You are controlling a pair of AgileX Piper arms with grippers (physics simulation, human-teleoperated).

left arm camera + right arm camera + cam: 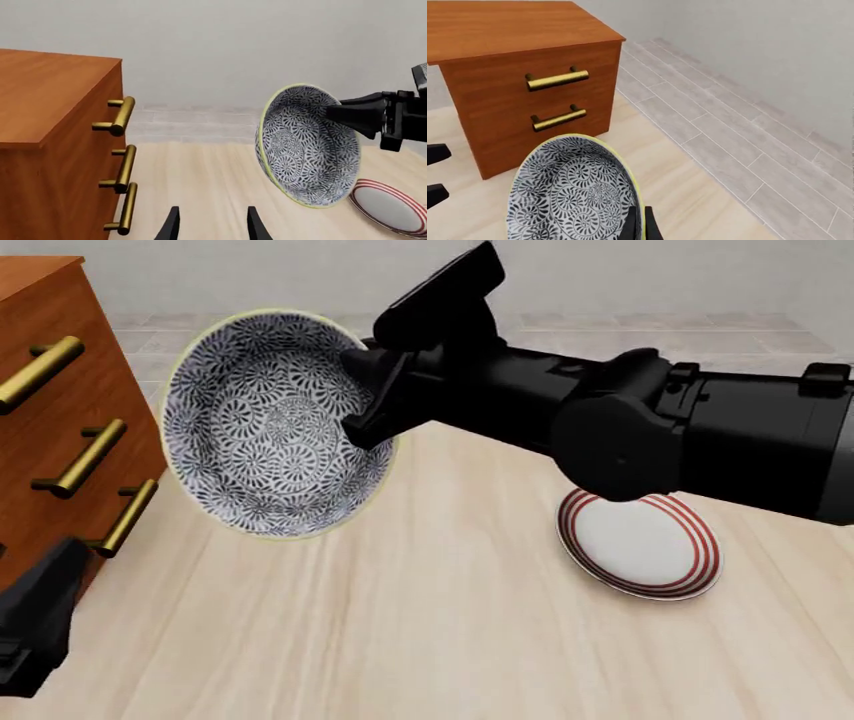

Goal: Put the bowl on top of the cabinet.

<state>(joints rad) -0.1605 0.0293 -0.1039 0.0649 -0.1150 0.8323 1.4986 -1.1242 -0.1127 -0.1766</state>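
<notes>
The bowl (267, 430), blue-and-white patterned with a pale yellow-green rim, hangs tipped on edge above the table, its inside facing the front camera. My right gripper (363, 405) is shut on its rim, one finger (347, 112) pressed against the inside wall. In the right wrist view the bowl (570, 195) sits lower than the cabinet top (507, 25) and apart from it. The reddish-brown cabinet (47, 370) with brass handles stands at the far left. My left gripper (212, 226) is open and holds nothing, low beside the cabinet front (73, 190).
A flat white plate with red rings (641, 545) lies on the pale wooden table at the right, below the right arm. A grey tiled strip (727, 135) and a plain wall run behind the table. Brass handles (123, 167) stick out from the cabinet front.
</notes>
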